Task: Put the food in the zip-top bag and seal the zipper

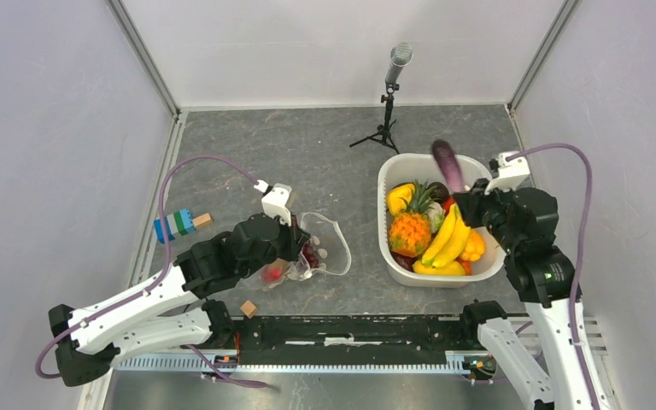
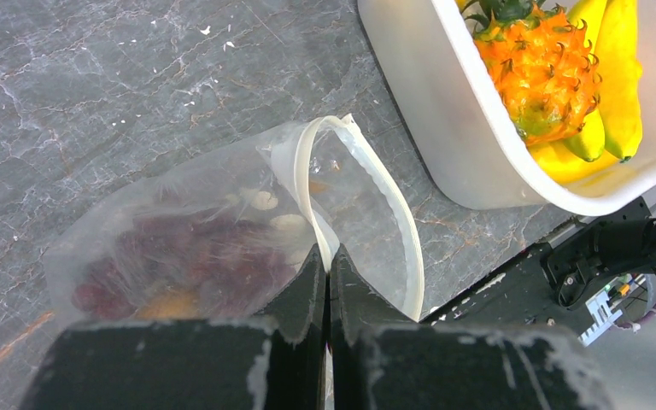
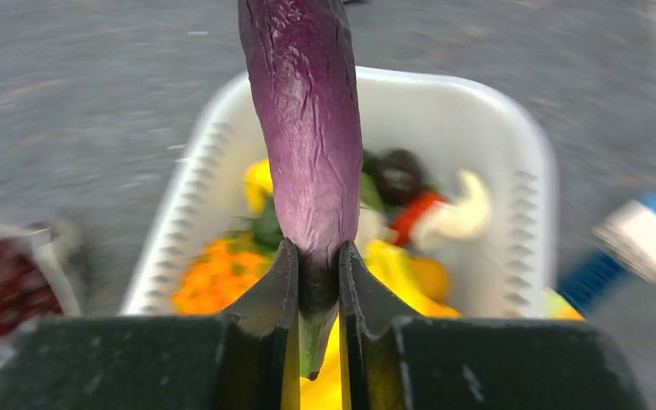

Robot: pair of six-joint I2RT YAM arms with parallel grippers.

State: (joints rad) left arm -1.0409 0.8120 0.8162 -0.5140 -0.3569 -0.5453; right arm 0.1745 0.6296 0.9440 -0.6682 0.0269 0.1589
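**Step in hand:** carrying one food item to the bag.

The right claw is closed to a narrow gap on the stem end of a purple eggplant, which is held above the white basket. The long body juts forward past the fingers.

The left claw is fully closed, pinching the rim of the bag at its mouth.

**Recommendation:**
- Hold the rim raised so the mouth gapes.
- Bring the eggplant in free tip first, along the bag's length.
- Let go only once most of it is inside. Gripped at one end, it may swing.

**The bag:**
- It is clear, floppy plastic and lies on the grey desk to the left of the basket, apart from it.
- Its white zipper loops open and is unsealed.
- Dark red pieces already sit inside.
- The pineapple and bananas remain in the basket, so the task looks early.
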